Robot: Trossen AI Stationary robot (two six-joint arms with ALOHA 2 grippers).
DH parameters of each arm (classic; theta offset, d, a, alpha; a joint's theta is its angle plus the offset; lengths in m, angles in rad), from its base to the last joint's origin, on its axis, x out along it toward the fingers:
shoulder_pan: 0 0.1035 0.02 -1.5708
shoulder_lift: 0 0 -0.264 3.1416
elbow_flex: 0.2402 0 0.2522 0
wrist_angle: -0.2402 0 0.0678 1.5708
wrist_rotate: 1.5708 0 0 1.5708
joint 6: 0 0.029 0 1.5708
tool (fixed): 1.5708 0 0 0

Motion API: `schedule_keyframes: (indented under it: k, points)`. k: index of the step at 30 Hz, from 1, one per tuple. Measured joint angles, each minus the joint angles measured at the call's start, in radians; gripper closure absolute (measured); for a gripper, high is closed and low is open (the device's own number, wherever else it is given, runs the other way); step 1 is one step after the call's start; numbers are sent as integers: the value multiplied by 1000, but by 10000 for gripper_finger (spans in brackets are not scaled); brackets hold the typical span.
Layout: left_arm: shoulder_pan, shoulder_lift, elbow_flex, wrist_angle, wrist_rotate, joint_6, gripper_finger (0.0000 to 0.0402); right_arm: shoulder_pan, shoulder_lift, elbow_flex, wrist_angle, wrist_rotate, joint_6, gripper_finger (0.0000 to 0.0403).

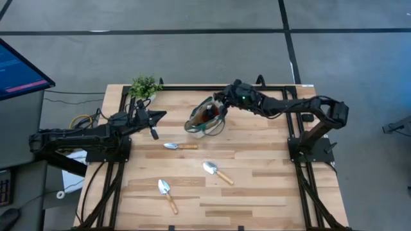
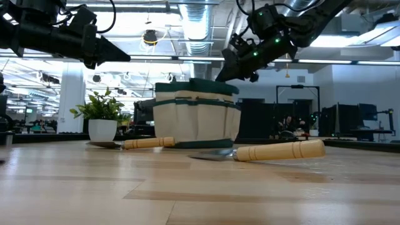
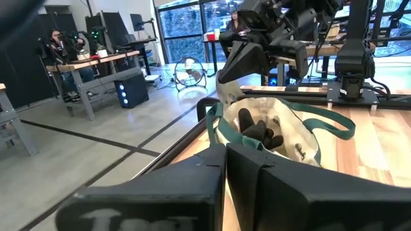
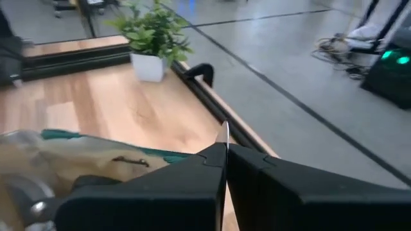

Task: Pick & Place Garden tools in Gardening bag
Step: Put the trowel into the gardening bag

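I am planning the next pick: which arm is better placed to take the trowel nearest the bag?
Probably left. The left gripper hovers empty, close to that trowel, while the right gripper is over the gardening bag.

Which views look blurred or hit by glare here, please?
Right wrist view: the bag beside the fingers is smeared soft. Low view: bright ceiling lights backlight the arms into silhouettes; the near trowel stays crisp. High view: evenly lit.

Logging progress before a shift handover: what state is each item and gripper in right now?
Gardening bag: upright, open-topped, dark items inside.
Three trowels: flat on the table, outside the bag.
Right gripper: over the bag's rim, fingers shut.
Left gripper: raised beside the bag, fingers shut.
Potted plant: upright.
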Motion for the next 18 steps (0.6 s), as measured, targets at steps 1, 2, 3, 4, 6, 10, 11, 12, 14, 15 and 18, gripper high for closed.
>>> schedule_keyframes:
  k: [1, 2, 3, 4, 6, 10, 11, 12, 14, 15, 18]
  points:
    - [0, 0, 0, 0, 0, 0, 400, 5, 0, 0, 8, 7, -5, 401]
    - [0, 0, 0, 0, 0, 0, 400, 8, 0, 0, 17, 9, -7, 401]
    - [0, 0, 0, 0, 0, 0, 400, 11, 0, 0, 26, 10, -4, 401]
    - [0, 0, 0, 0, 0, 0, 400, 14, 0, 0, 32, 10, -3, 402]
    - [0, 0, 0, 0, 0, 0, 400, 17, 0, -1, 45, 22, 0, 402]
    - [0, 0, 0, 0, 0, 0, 400, 21, 0, -1, 58, 77, 5, 402]
    - [0, 0, 0, 0, 0, 0, 400, 21, 0, -1, 58, 82, 16, 402]
    - [0, 0, 0, 0, 0, 0, 400, 20, 0, -1, 58, 85, 27, 402]
    - [0, 0, 0, 0, 0, 0, 400, 20, 0, -1, 58, 88, 50, 402]
    - [0, 0, 0, 0, 0, 0, 400, 20, 0, -1, 58, 94, 60, 402]
    - [0, 0, 0, 0, 0, 0, 400, 20, 0, -1, 55, 133, 87, 402]
